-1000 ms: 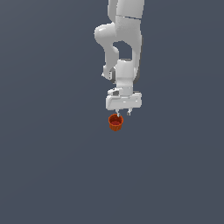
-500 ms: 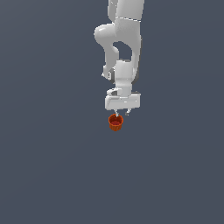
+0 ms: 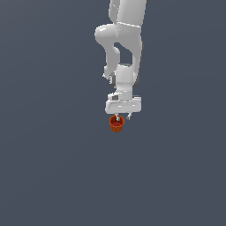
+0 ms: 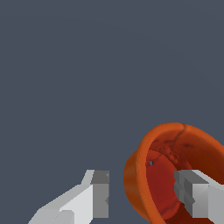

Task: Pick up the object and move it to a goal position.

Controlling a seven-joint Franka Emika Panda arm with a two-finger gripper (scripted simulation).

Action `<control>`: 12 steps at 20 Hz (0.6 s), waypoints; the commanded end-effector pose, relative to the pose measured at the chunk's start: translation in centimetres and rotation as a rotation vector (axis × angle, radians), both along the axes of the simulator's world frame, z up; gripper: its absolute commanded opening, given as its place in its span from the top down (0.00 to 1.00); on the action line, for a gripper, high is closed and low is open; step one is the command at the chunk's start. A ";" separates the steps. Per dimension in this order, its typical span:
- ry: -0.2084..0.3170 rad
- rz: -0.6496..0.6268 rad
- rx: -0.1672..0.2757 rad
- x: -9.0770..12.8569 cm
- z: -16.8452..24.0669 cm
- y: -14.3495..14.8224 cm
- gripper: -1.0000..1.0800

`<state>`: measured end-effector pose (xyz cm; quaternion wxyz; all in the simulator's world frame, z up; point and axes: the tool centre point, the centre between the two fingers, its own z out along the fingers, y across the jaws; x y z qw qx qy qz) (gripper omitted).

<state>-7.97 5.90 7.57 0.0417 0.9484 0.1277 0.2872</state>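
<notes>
- Exterior view: the white arm (image 3: 126, 39) reaches straight down from the top of the picture, with the gripper (image 3: 122, 116) at its lower end.
- The small orange-red cup (image 3: 116, 124) sits right under the gripper, a little toward the exterior view's left of its middle, upright, with its dark red inside showing.
- One finger comes down at the cup's mouth; the other ends just beside the cup on the exterior view's right.
- All around is plain grey-blue ground (image 3: 48, 167).
- Wrist view: the two fingers (image 4: 99, 194) stand apart, with a gap between them.
- One finger is inside the cup (image 4: 175, 173), and the other is outside its ribbed wall, so the near wall lies between them.
- Neither finger clearly touches the wall; the jaws are spread, not clamped.
</notes>
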 end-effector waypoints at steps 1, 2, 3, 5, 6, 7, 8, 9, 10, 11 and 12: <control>0.000 -0.001 0.001 0.4 -0.8 0.0 0.38; 0.000 -0.002 0.001 0.5 -0.9 -0.1 0.38; 0.000 -0.002 0.001 0.6 -1.1 -0.1 0.38; -0.001 -0.001 0.000 0.7 -1.1 0.0 0.38; -0.001 -0.001 0.000 0.8 -1.0 0.0 0.38; -0.001 -0.001 0.000 0.8 -1.0 0.0 1.00; -0.001 -0.001 0.000 0.8 -1.0 0.0 1.00; -0.001 -0.001 0.000 0.8 -1.0 0.0 1.00; -0.001 -0.001 0.000 0.8 -1.0 0.0 1.00; -0.001 -0.001 0.000 0.8 -1.0 0.0 1.00; -0.001 -0.001 0.000 0.8 -1.0 0.0 1.00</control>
